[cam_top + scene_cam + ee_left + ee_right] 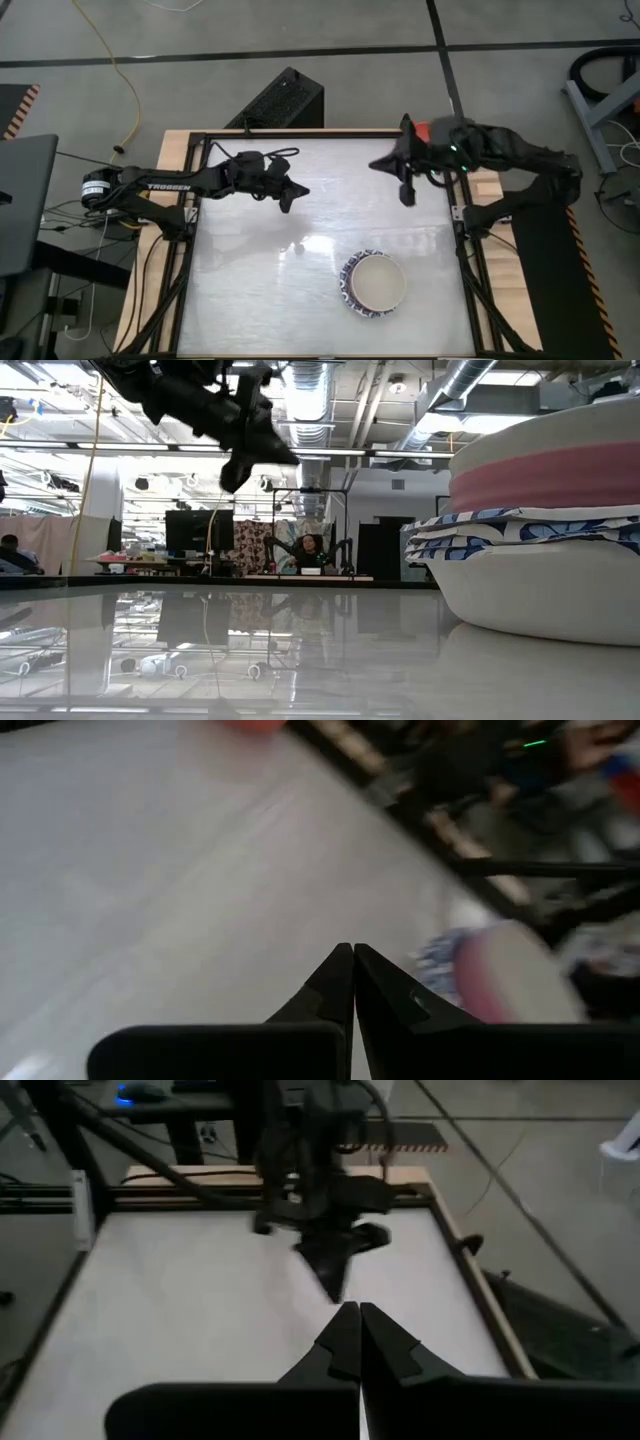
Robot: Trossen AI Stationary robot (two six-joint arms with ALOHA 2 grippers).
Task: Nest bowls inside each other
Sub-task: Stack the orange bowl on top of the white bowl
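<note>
A stack of nested bowls (375,282) stands on the table near its front right. In the low view the stack (540,560) shows a plain cream-white bowl at the bottom, blue-patterned rims above it, a pink bowl and a white one on top. A red bowl (431,128) peeks out from under my right arm at the table's far edge. My left gripper (288,198) hangs shut above the table's middle left, with nothing in it (352,950). My right gripper (406,192) is shut and bare too (358,1308), high above the table's right part, beyond the stack.
The white tabletop (260,270) lies bare around the stack, inside a black frame (196,200) on a wooden base. A black box (283,100) stands beyond the far edge. In the low view a person (310,550) sits in the room behind the table.
</note>
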